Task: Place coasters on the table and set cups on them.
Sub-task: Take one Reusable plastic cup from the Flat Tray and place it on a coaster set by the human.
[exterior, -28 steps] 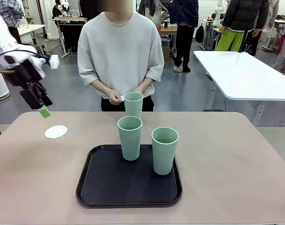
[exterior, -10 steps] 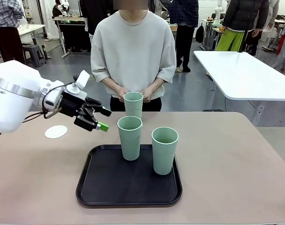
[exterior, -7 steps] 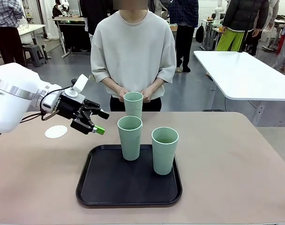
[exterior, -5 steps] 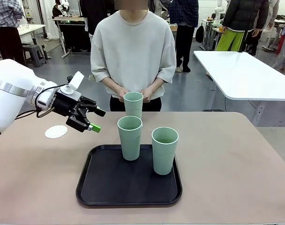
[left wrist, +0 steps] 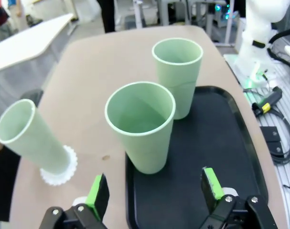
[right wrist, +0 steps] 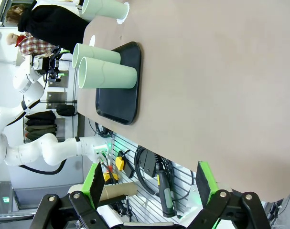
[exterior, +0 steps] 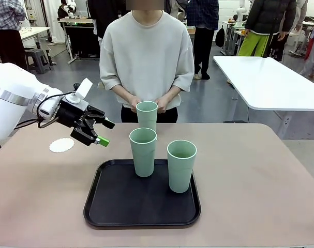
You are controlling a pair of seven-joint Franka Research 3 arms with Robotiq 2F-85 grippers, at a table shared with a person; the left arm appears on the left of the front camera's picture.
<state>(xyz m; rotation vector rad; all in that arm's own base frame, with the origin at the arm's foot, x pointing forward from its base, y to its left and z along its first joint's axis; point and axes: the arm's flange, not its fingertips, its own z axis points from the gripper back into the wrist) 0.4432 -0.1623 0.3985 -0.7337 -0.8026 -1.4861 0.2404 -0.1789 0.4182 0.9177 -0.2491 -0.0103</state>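
1. Front view: the left gripper [exterior: 106,133], jaws apart, hangs above the table [exterior: 260,175] between a bare coaster [exterior: 61,145] and the black tray [exterior: 141,209], where two cups [exterior: 143,151] stand.
2. Left wrist view: its green pads [left wrist: 210,183] are spread wide, facing the nearer tray cup [left wrist: 141,126]. A third cup [left wrist: 32,143] stands off the tray on a second coaster [left wrist: 61,172].
3. Right wrist view: the right gripper [right wrist: 149,186] is open and empty near the table's edge, well apart from the cups.

1. Two cups [exterior: 143,152] on a black tray [exterior: 125,201] are stood at the middle of the surface [exterior: 260,175], a narrow gap left between them.
2. A third cup [exterior: 147,114] is stood just behind them.
3. Bare room is left right of the tray.
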